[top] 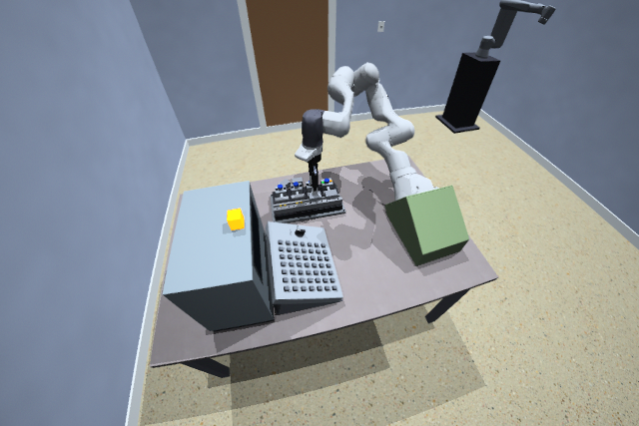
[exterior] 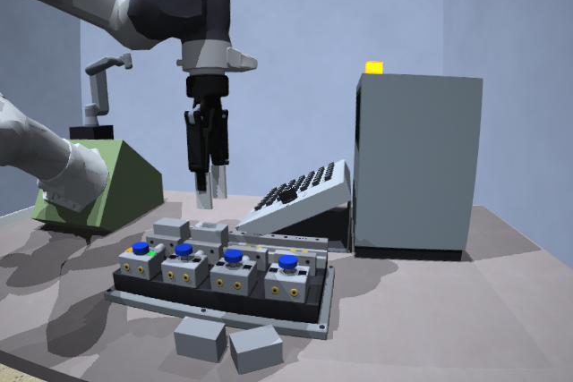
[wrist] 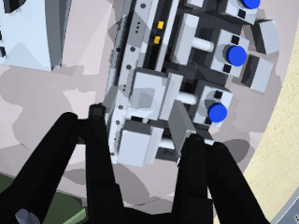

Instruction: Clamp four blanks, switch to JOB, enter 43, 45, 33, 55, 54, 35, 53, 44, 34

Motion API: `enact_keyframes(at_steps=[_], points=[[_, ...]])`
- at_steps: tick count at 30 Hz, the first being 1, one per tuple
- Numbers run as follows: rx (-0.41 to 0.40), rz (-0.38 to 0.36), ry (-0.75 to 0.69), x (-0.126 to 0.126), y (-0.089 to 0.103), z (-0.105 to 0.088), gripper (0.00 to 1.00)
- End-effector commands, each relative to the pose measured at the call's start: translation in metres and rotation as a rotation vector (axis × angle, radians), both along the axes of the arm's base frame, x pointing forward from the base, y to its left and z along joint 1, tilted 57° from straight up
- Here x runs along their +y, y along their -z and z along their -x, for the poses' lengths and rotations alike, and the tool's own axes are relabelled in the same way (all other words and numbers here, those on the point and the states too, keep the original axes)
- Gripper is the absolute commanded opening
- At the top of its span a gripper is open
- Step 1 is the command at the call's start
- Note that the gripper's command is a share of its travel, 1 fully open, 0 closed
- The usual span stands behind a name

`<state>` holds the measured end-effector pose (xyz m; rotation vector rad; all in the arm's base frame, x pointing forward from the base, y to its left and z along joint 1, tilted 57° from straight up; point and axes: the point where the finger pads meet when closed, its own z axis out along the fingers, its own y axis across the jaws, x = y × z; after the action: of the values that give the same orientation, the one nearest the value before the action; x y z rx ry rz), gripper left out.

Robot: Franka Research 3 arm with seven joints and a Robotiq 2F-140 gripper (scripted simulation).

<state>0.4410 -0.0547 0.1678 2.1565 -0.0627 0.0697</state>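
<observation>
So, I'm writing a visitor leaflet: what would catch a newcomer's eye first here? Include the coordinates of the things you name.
Probably the glowing amber lamp (top: 235,218) (exterior: 373,67) on top of the big grey cabinet (top: 206,240) (exterior: 418,160). Next, four bright blue knobs in a row on the clamping bench's blocks, with two loose grey blocks lying on the table in front. Above them hangs the robot's black gripper (exterior: 211,202) (wrist: 144,104), its jaws apart.

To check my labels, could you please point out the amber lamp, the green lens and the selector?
Amber lamp (top: 235,218) (exterior: 373,67): top and exterior, its body.
Green lens (exterior: 151,253): exterior, its lit face.
Selector (top: 300,232) (exterior: 287,195): top and exterior, its knob.

Brown door (top: 286,34); grey arm (top: 504,24) (exterior: 99,86) on black pedestal (top: 470,91) (exterior: 78,132); wall outlet (top: 380,26)
</observation>
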Motion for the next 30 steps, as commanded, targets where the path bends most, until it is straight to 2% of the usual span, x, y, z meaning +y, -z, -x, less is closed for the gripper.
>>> enact_keyframes(at_steps=[1,15,27,28,30], points=[[0.016,0.011,0.010,0.013,-0.014,0.006,0.40],[0.016,0.011,0.010,0.053,-0.040,0.006,0.40],[0.017,0.011,0.010,0.059,-0.044,0.006,0.40],[0.017,0.011,0.010,0.059,-0.044,0.006,0.00],[0.017,0.011,0.010,0.059,-0.044,0.006,0.00]])
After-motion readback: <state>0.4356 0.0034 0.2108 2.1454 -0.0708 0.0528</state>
